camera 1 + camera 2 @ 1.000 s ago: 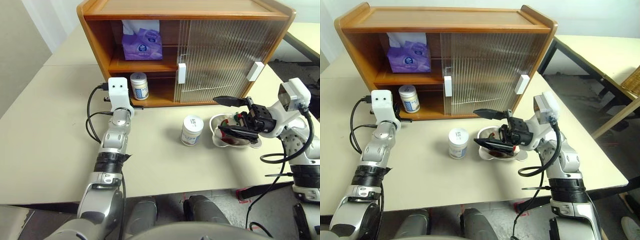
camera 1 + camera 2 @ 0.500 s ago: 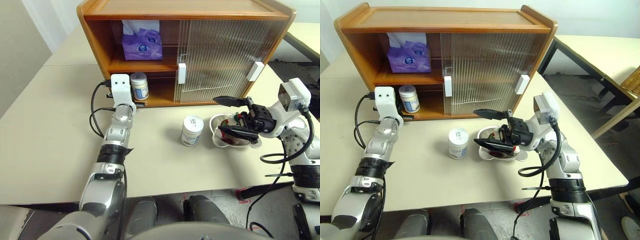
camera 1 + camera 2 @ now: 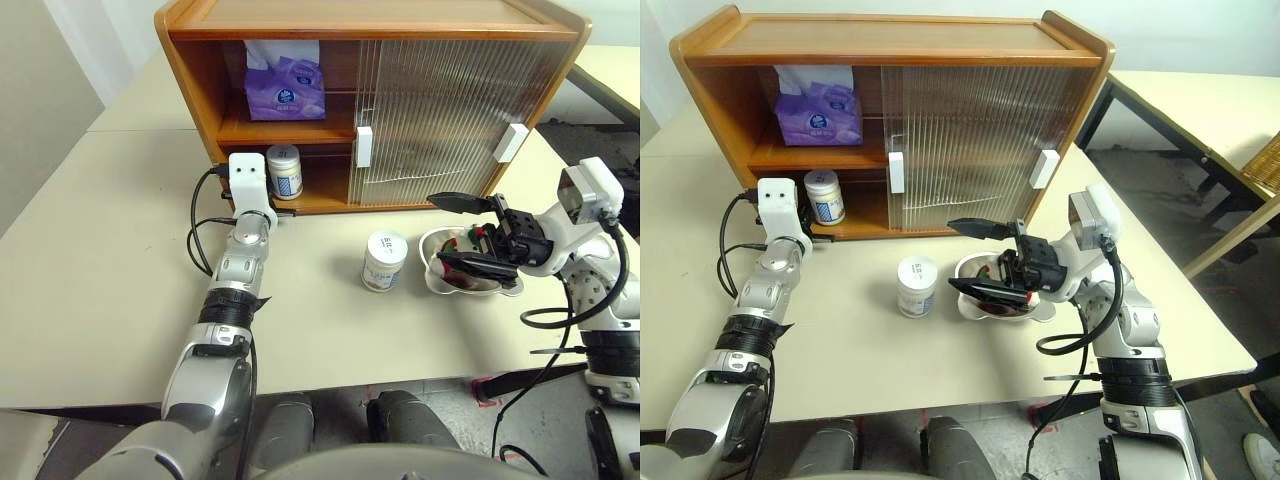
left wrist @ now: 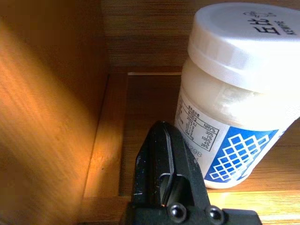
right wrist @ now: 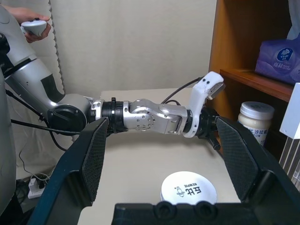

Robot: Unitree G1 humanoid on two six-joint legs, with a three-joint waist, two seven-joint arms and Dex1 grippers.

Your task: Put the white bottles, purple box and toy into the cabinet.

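One white bottle (image 4: 236,89) stands upright on the cabinet's (image 3: 190,60) lower shelf, at the open left end; its lid carries dark print cut off at the frame edge, and its label shows a blue panel with a white diamond lattice beside a small nutrition table headed "NRV%" with figures too fine to read surely. The left gripper (image 4: 161,176) has its black fingers pressed together with nothing between them, the tip just beside the base of this bottle; whether it touches the label cannot be told. The second white bottle (image 3: 384,260) stands upright on the tabletop (image 3: 110,290), well to the right of the left gripper and just left of the right gripper (image 3: 455,232); its lid bears a small round emblem and short dark lettering that looks like "KEWPIE", seen from the right wrist view. The right gripper has its jaws spread wide apart, empty, hovering over a white bowl (image 3: 436,278) that holds the toy (image 3: 470,240), of which only red and green patches show behind the fingers. The purple box (image 3: 285,88) sits on the upper shelf above the left gripper, white tissue rising from its top and a round blue logo on its face, its writing too small to read. The ribbed sliding doors (image 3: 440,110) with white handles cover the cabinet's right part. A person's hand (image 5: 29,21) holds a white controller in the background.
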